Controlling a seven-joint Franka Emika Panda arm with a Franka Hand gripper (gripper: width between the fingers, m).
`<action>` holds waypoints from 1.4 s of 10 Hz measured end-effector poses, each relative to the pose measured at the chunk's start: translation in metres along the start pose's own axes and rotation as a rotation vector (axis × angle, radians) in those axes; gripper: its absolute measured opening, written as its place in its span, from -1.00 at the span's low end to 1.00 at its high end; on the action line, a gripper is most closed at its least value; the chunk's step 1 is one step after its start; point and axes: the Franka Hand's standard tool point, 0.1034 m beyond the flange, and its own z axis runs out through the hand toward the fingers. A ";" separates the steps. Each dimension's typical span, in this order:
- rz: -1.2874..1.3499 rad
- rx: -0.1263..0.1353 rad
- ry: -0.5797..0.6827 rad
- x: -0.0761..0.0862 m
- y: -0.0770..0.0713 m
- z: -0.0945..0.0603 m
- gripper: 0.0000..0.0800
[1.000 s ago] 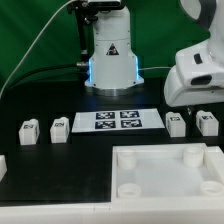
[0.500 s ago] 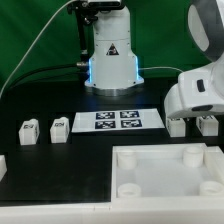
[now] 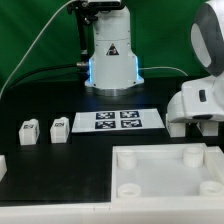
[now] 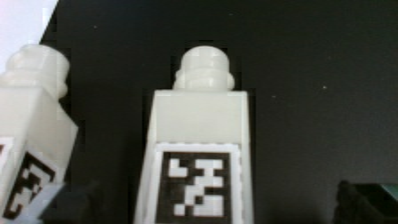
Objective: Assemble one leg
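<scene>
Nearest in the exterior view lies the large white panel [image 3: 165, 180] with round corner holes, on the black table [image 3: 60, 165]. Behind it, at the exterior view's left, lie one spare leg [image 3: 29, 131] and another spare leg [image 3: 59, 127]. At the exterior view's right the gripper [image 4: 212, 200] hangs low over the table. In the wrist view its dark fingers [image 4: 370, 196] are spread apart, gripping nothing. The leg [image 4: 199, 130] lies flat between them, tag facing the camera, with a neighbouring leg [image 4: 32, 110] just beside it. Farther back lie the marker board [image 3: 115, 120] and the robot base [image 3: 110, 55].
</scene>
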 end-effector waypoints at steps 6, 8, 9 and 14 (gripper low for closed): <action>0.000 0.000 0.000 0.000 0.000 0.000 -0.28; 0.000 0.000 0.000 0.000 0.000 0.000 -0.28; 0.000 0.000 0.000 0.000 0.000 0.000 -0.28; -0.058 0.016 0.061 -0.012 0.021 -0.059 -0.27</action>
